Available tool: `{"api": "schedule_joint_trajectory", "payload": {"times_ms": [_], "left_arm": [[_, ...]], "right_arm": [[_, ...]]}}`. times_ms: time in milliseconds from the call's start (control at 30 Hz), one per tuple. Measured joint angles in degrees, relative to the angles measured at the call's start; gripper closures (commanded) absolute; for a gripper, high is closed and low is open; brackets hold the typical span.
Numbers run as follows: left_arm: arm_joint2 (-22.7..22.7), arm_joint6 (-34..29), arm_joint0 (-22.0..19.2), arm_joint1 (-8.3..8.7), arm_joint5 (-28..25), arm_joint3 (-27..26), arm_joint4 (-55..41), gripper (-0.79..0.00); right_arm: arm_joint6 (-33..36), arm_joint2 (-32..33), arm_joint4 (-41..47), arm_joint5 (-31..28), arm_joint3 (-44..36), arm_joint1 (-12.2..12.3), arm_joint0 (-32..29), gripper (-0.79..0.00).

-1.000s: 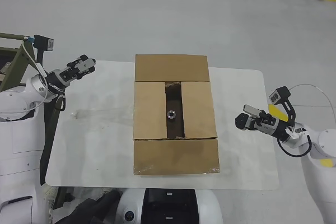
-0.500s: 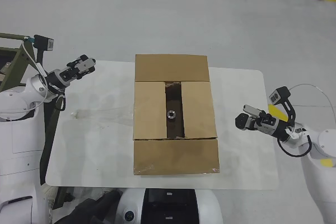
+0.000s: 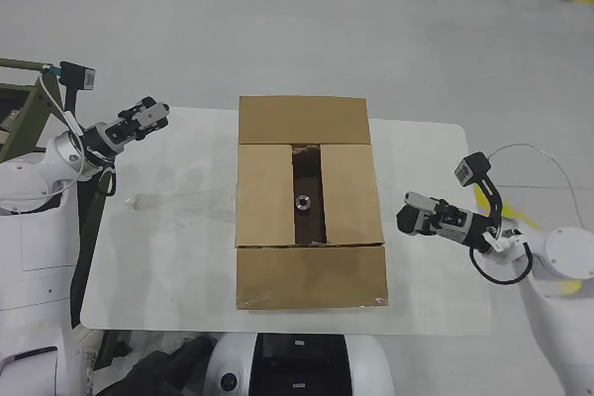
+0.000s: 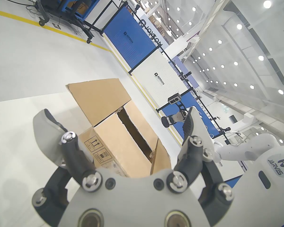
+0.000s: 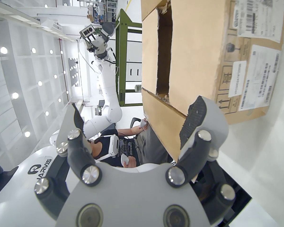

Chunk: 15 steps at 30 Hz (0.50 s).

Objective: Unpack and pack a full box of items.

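The cardboard box [image 3: 348, 196] sits on the white table [image 3: 178, 257], its inner flaps parted over a narrow gap where a small round metal part [image 3: 302, 203] lies. The right gripper [image 3: 406, 219] hangs just beside the box's right wall, fingers spread and empty. The left gripper [image 3: 156, 111], also spread and empty, is well off the box's far-left corner.

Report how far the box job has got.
Done: the box's two outer flaps are folded open. In hand: nothing. The right gripper is open beside the box, and the left gripper is open over the table's far corner. Left: the two inner flaps are nearly shut, with a round metal item in the gap between them, so unpacking and repacking both remain.
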Motion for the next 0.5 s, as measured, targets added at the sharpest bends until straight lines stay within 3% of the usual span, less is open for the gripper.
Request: {"api": "schedule_joint_trajectory", "payload": {"times_ms": [233,500], "left_arm": [[0.0,0.0,0.0,0.0,0.0,0.0,0.0,-0.785],[0.0,0.0,0.0,0.0,0.0,0.0,0.0,-0.785]], "right_arm": [[-2.6,-8.7,-2.5,5.1,-2.8,-0.8,4.4,-0.785],[-5.3,-19.7,-4.9,7.9,0.2,-2.4,11.9,-0.785]]}}
